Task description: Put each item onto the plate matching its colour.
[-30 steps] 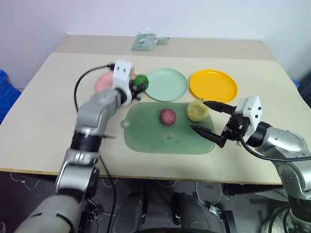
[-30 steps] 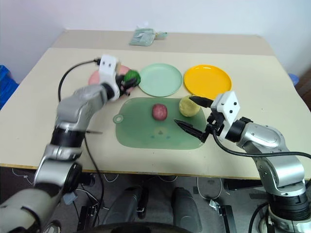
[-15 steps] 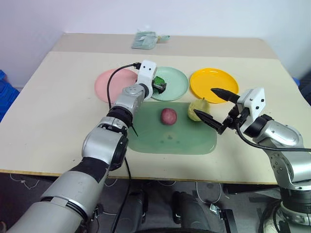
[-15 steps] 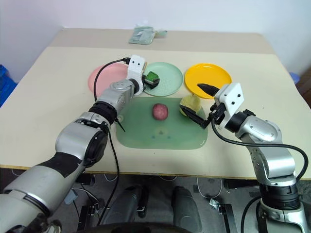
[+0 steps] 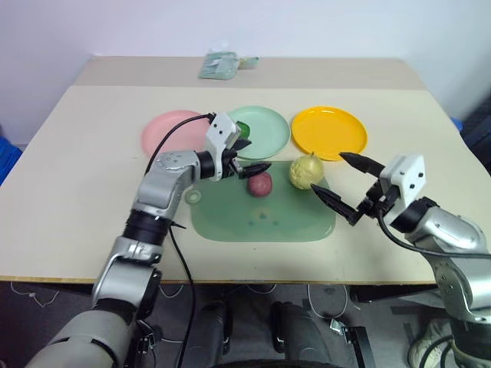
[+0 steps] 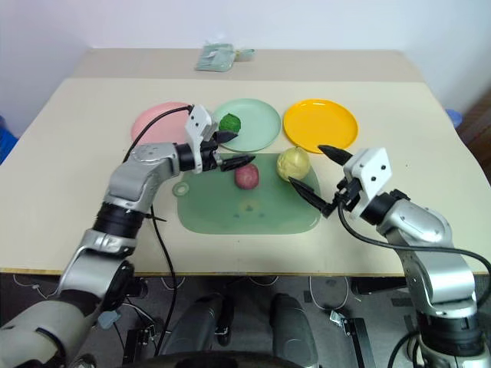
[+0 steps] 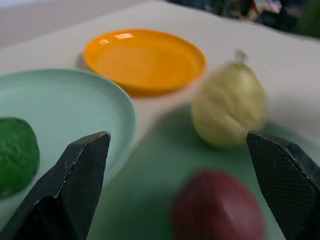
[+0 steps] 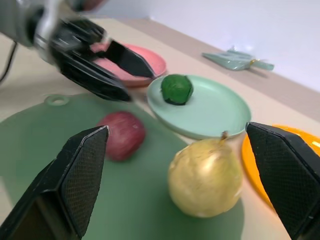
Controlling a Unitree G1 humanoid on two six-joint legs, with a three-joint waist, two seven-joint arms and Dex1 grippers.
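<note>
Your left gripper (image 6: 230, 150) reaches level, released, over the mat's (image 6: 245, 211) far edge beside the purple ball (image 6: 246, 176). The green ball (image 6: 229, 123) sits on the mint plate (image 6: 257, 126). Your right gripper (image 6: 318, 175) gapes near the pear (image 6: 293, 162).

A dark green ball (image 6: 230, 123) sits on the mint green plate (image 6: 257, 129) (pink plate (image 6: 153, 121) and orange-yellow plate (image 6: 321, 125) flank it). On the translucent green mat (image 6: 245, 215) lie a reddish-purple ball (image 6: 246, 176) and a pale yellow pear (image 6: 293, 162).
</note>
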